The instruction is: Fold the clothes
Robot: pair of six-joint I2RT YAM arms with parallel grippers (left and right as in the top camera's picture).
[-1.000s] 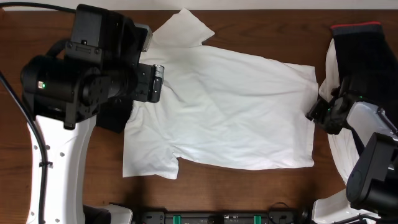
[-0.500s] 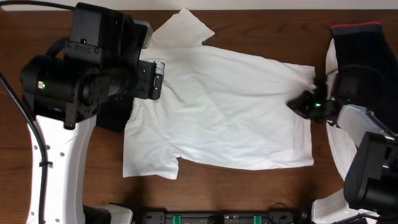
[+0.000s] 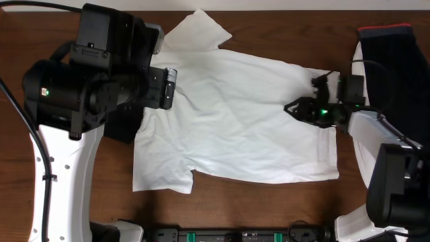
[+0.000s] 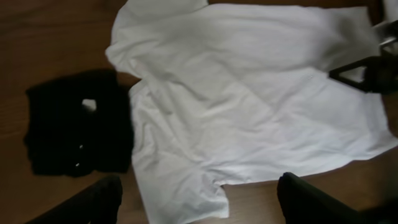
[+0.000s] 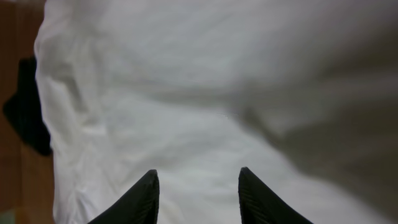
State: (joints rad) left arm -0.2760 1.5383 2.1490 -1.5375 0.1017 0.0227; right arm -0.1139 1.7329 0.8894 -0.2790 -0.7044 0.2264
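Surface: dark brown wooden table (image 3: 235, 208), seen from overhead with both arms reaching in.
Task garment: white short-sleeved T-shirt (image 3: 228, 121) spread flat and wrinkled at the table's centre; one sleeve points to 11 o'clock, the other to 7 o'clock, and the hem lies at 3 o'clock.
Right gripper (image 3: 290, 107): over the shirt just inside its 3 o'clock hem, pointing toward 9 o'clock.
Right fingers (image 5: 144, 198): parted to a moderate gap, white cloth showing between the tips; no fold is pinched, and contact with the fabric cannot be told.
Left gripper (image 4: 199, 205): above the shirt's 9 o'clock side, beneath the bulky arm housing in the overhead view.
Left fingers (image 4: 93, 202): spread wide, holding nothing, clear of the cloth below.
Black garment (image 4: 74, 124): bunched on the wood touching the shirt's 9 o'clock edge, a small white patch on it; largely hidden by the left arm from overhead.
Dark garment (image 3: 396, 54): red-trimmed, at the table's 2 o'clock edge, beside the hem.
White garment (image 3: 363, 161): lies at the 4 o'clock edge, partly covered by the right arm.
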